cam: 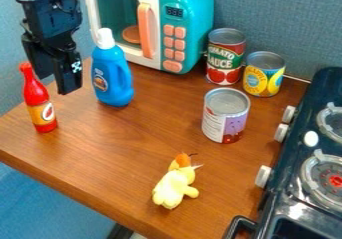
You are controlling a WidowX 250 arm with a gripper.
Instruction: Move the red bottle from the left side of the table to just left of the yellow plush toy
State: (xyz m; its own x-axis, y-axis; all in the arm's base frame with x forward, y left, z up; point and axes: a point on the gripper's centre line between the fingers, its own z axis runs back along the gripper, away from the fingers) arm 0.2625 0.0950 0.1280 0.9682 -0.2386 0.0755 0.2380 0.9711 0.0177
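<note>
At the upper left of a brown wooden tabletop [127, 153], a black two-finger gripper [55, 86] hangs beside a pair of upright toy bottles, its claw spread with a visible gap and nothing pinched in it. The red bottle [40, 100], capped in red and labeled in yellow, stands near the left edge, its neck just beside the claw as the camera sees it. The blue bottle [112, 78] (white cap, molded handle facing right) stands on the other side, near the claw; contact with either bottle cannot be judged from this angle.

Behind the blue bottle sits a teal-and-white toy microwave [199, 30], with a coral handle [145, 30], coral buttons and an orange disc behind its window. To its right, two cans stand side by side against a blue-gray partition [280, 18]: a red can [226, 60] picturing tomatoes and a shorter yellow-and-blue can [263, 78]. Closer to the camera stands a third can [226, 117], its label part white, part purple (the bare metal lid faces up).

Near the front edge, a pale yellow plush toy [175, 185], topped in orange, lies apart from the cans. Along the right side runs a dark toy stove [284, 165], its white knobs facing the tabletop and two round burners on top.
</note>
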